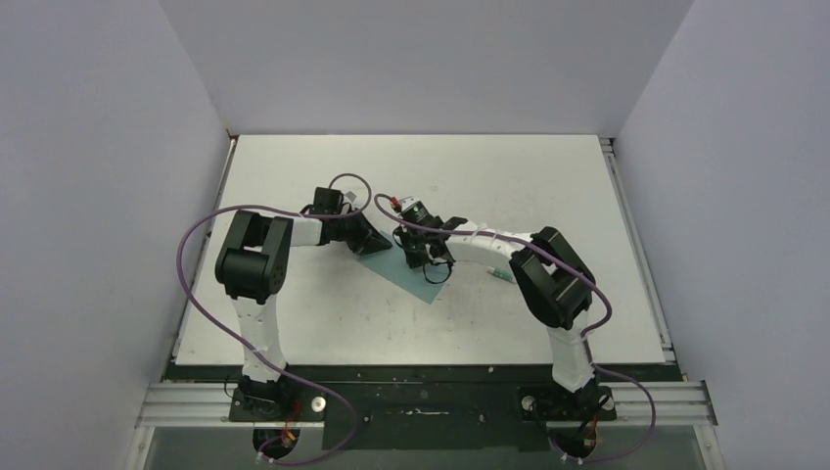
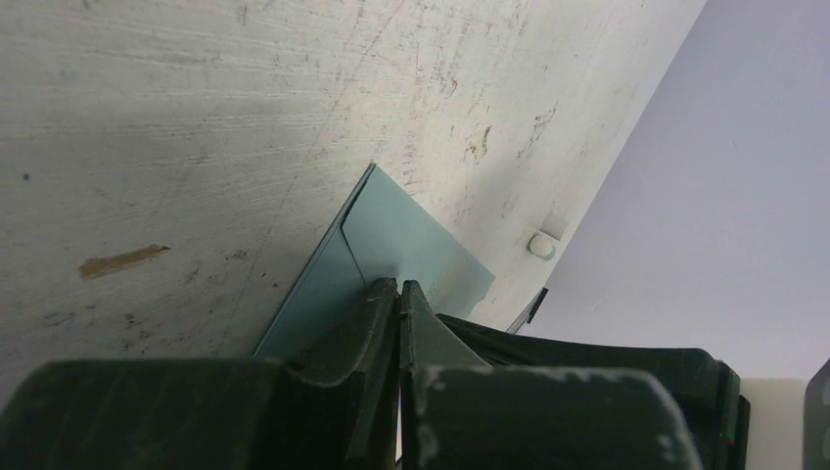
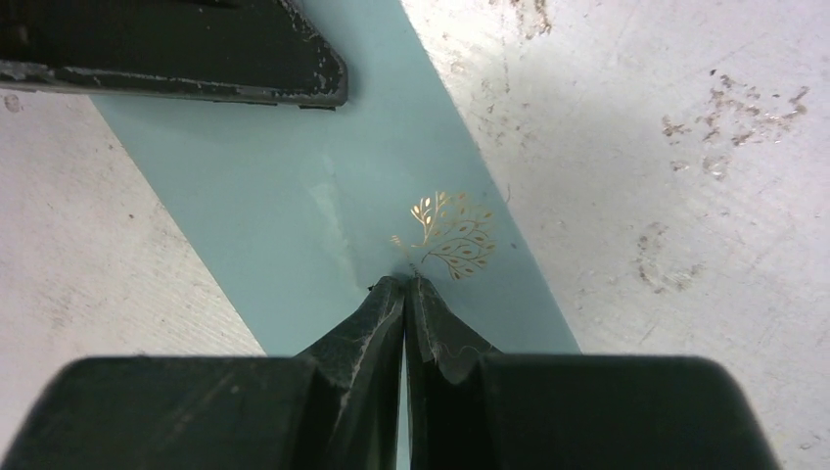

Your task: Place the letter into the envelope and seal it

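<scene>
The teal envelope (image 1: 409, 277) lies flat on the table between my two arms, flap folded down. In the right wrist view it shows a gold tree emblem (image 3: 448, 235). My left gripper (image 1: 377, 242) is shut, with its tips (image 2: 399, 286) resting on the envelope (image 2: 401, 240) near a flap edge. My right gripper (image 1: 431, 270) is shut too, its tips (image 3: 405, 282) pressing on the envelope (image 3: 284, 206) just below the emblem. The left gripper's dark finger (image 3: 196, 49) shows at the top of the right wrist view. The tan letter is not visible in any view.
A small white glue stick with a green cap (image 1: 501, 273) lies on the table just right of the envelope, under the right forearm. A small white round thing (image 2: 541, 245) sits near the table's edge. The table top (image 1: 489, 176) is scuffed white, with walls on three sides.
</scene>
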